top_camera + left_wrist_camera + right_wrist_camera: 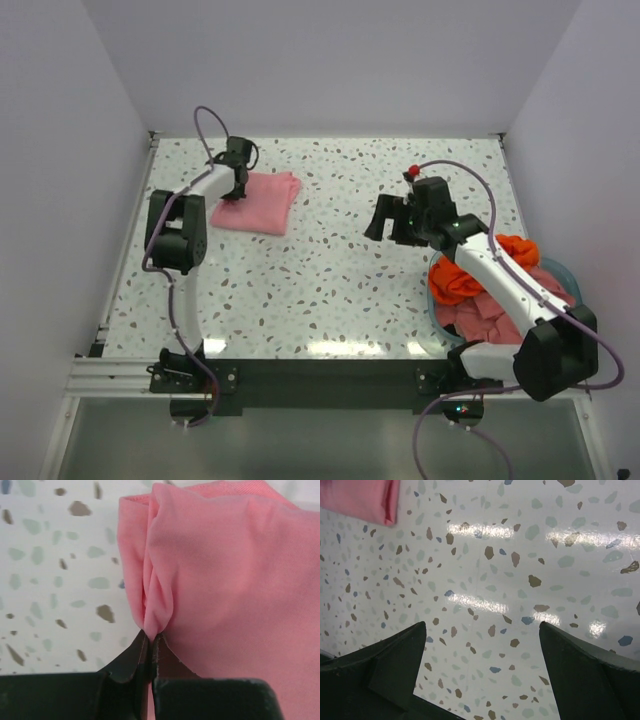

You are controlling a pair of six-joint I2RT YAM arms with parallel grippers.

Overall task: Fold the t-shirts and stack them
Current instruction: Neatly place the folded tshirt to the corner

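Lying folded, pink t-shirt [258,201] bunches in L pincer [151,639].

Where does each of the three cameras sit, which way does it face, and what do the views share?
Top camera: above and behind the arm bases, looking down on the speckled table; both arms show.
Left wrist: rides the left arm, looking along its shut jaws pinching a fold of the pink shirt.
Right wrist: rides the right arm, looking down at bare table between its open jaws.
Shared: the pink shirt shows in all three views.
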